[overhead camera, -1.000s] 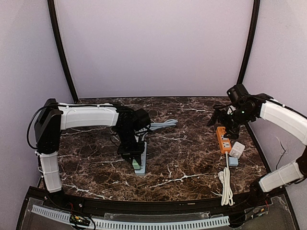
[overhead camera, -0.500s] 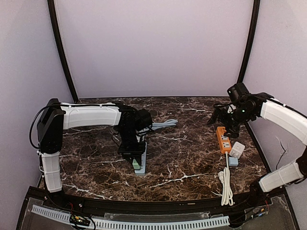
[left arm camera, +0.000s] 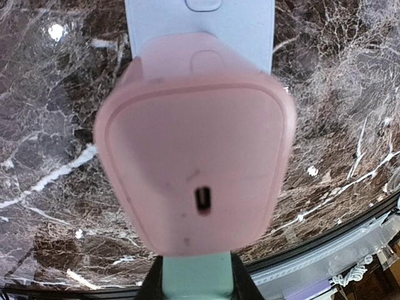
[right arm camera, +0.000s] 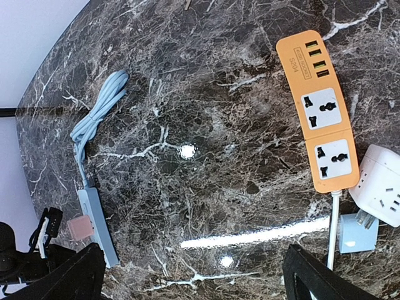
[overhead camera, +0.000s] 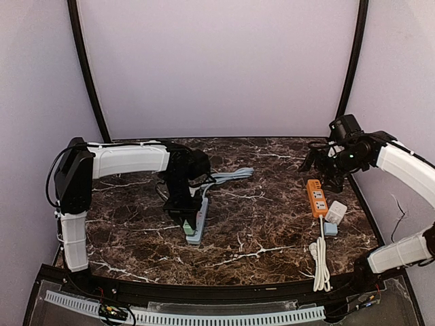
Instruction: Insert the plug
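Left wrist view: left gripper pinches a green piece directly below the pink plug.

Plain lilac back wall, evenly lit, and matching side walls close in on both flanks. Two black poles climb from the rear corners, spreading apart toward the top. Down below, the table shows dark brown marble shot through with white veins. From the right wrist view, glossy: a round glare spot and a long bright streak sit on the stone. Along the near edge, a curved black rim, then a white slotted strip.
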{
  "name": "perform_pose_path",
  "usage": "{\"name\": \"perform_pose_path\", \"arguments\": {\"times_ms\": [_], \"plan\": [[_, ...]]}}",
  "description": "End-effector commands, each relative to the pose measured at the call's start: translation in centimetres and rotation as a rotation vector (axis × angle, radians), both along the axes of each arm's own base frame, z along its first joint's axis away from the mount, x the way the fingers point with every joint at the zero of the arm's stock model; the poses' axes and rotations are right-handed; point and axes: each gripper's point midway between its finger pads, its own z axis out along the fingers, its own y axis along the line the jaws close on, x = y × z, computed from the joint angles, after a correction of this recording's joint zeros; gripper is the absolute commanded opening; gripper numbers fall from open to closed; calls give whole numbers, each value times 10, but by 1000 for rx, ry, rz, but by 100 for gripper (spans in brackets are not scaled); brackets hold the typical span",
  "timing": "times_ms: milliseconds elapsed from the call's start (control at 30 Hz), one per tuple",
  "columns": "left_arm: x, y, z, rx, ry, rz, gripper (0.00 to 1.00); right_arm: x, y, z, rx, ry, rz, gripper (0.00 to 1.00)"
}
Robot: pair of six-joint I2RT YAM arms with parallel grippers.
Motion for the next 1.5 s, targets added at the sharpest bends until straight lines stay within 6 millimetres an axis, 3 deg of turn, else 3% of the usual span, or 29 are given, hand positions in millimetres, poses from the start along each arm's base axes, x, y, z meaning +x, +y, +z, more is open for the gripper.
{"name": "perform_pose_path", "arguments": {"times_ms": [0, 200, 300, 433, 633, 767, 1167, 1467], "plan": [[31, 55, -55, 253, -79, -30, 1, -2, -7, 7, -13, -26, -5, 99], [28, 50, -53, 223, -71, -6, 1, -5, -10, 8, -16, -35, -10, 99], [28, 47, -47, 206, -78, 3, 7, -5, -11, 10, -14, -40, -14, 99], [26, 44, -38, 188, -85, 5, 27, -3, -10, 13, -12, -48, -16, 99], [20, 39, -17, 165, -114, -8, 70, 0, -11, 18, -13, -61, -21, 99], [19, 37, 6, 129, -144, -2, 83, 1, -11, 20, -16, -69, -20, 99], [21, 34, 72, 57, -217, 7, 99, 8, -13, 17, -76, -87, 43, 99], [31, 27, 113, -16, -307, -2, 98, 18, -21, -14, -209, -17, 109, 99]]}}
